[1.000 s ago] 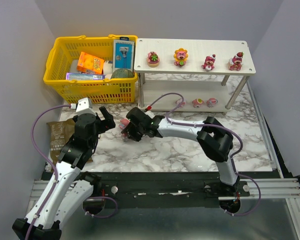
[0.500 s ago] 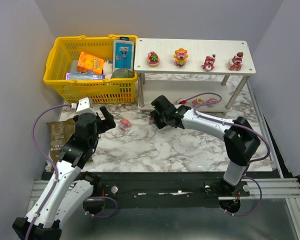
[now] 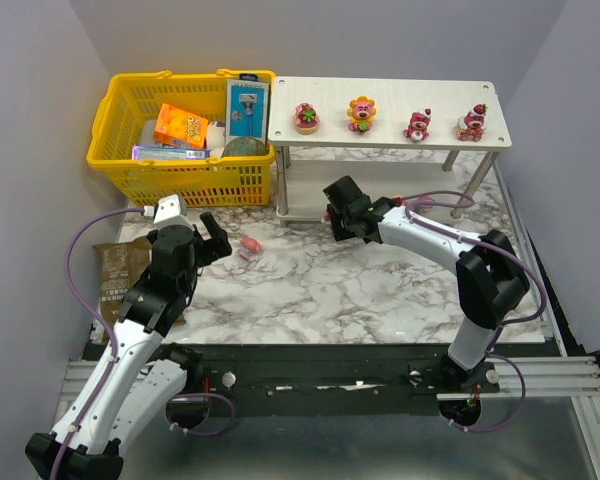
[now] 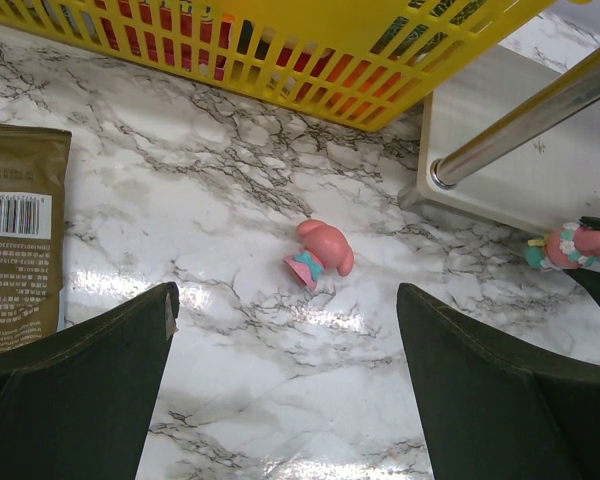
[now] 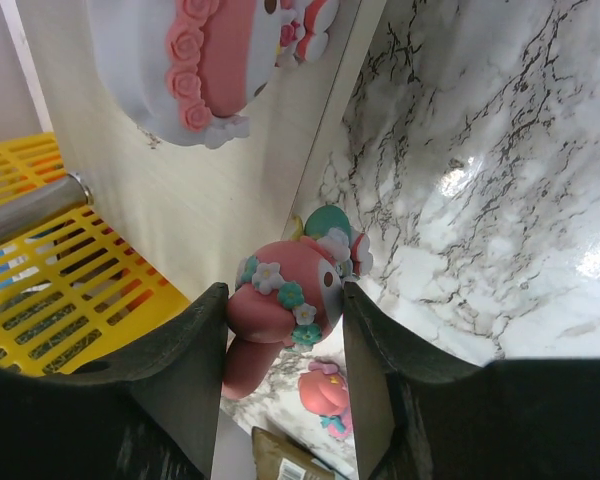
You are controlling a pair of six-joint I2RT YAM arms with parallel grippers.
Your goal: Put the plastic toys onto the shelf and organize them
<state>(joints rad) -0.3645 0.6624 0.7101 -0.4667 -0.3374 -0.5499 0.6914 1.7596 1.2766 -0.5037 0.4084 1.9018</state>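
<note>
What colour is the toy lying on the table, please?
The toy is pink with teal; clearest from the left wrist.

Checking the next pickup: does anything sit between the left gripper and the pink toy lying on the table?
Nothing visible. The pink toy lies on bare marble ahead of the open left gripper; the basket, shelf leg and brown packet sit off to the sides.

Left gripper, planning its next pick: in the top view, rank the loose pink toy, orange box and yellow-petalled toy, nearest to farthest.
1. Loose pink toy, on the table beside the left gripper.
2. Orange box, in the basket behind.
3. Yellow-petalled toy, on the shelf top, farther right.
</note>
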